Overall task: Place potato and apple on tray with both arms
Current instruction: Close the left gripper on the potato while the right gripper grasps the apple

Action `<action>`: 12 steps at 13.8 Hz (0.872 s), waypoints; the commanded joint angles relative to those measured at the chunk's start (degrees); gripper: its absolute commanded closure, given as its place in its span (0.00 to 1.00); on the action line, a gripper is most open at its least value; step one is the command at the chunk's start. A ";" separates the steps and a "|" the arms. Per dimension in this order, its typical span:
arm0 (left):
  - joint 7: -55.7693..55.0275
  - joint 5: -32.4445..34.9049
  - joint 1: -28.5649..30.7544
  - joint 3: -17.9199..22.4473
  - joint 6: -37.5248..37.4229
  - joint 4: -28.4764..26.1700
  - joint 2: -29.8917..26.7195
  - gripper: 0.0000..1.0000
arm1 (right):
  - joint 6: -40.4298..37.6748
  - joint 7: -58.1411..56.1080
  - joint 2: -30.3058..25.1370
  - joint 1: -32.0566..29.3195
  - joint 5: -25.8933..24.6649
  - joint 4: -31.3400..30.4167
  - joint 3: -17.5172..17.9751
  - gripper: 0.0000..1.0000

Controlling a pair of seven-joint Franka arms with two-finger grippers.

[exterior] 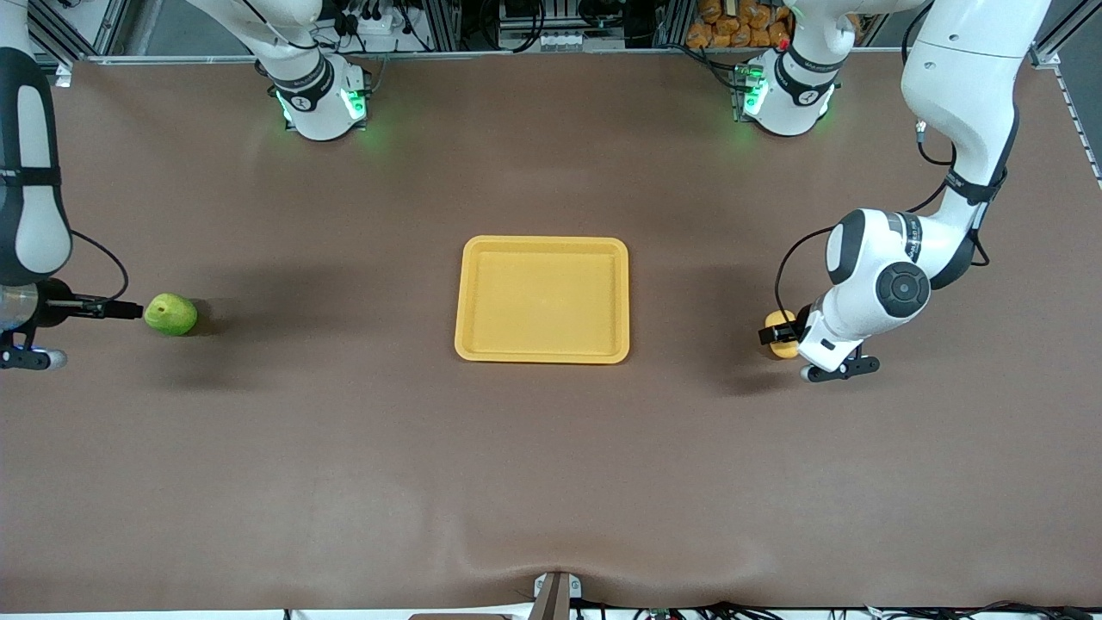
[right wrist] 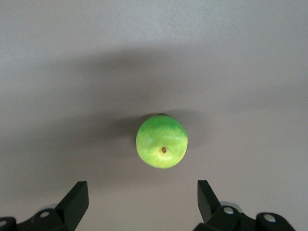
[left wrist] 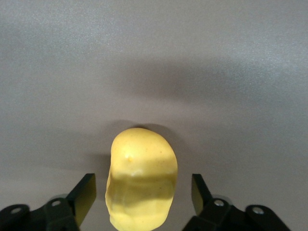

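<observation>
Both arms are at the pick-up step: the left end effector (left wrist: 143, 197) has its fingers apart around the potato (left wrist: 141, 178), which sits on the table (exterior: 551, 482) toward the left arm's end. The right end effector (right wrist: 143, 204), also spread, sits just short of the apple (right wrist: 161, 140) at the right arm's end. Next, I reckon, the left must close and the right must advance, then both carry to the empty tray (exterior: 542, 244) between them.

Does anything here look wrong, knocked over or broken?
Nothing stands out. The tray sits square and bare, the apple and potato look whole, each on the table with an open pincer at it.
</observation>
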 commanded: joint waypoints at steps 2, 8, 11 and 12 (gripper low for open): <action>-1.07 0.49 0.02 0.03 1.25 -0.61 0.34 0.27 | 5.84 -0.76 0.11 -1.47 -0.87 -4.94 0.79 0.00; -1.42 0.58 -0.07 -0.05 0.91 -0.44 -0.71 0.81 | 9.18 -2.52 1.61 -2.53 -0.96 -6.43 0.79 0.00; -1.33 0.58 -0.24 -0.14 0.20 0.00 -2.38 0.89 | 13.05 -2.52 1.61 -2.79 -0.96 -9.51 0.79 0.00; -1.25 0.58 -0.24 -0.23 0.20 0.00 -3.08 0.91 | 13.49 -2.60 1.78 -2.97 -0.96 -9.69 0.79 0.00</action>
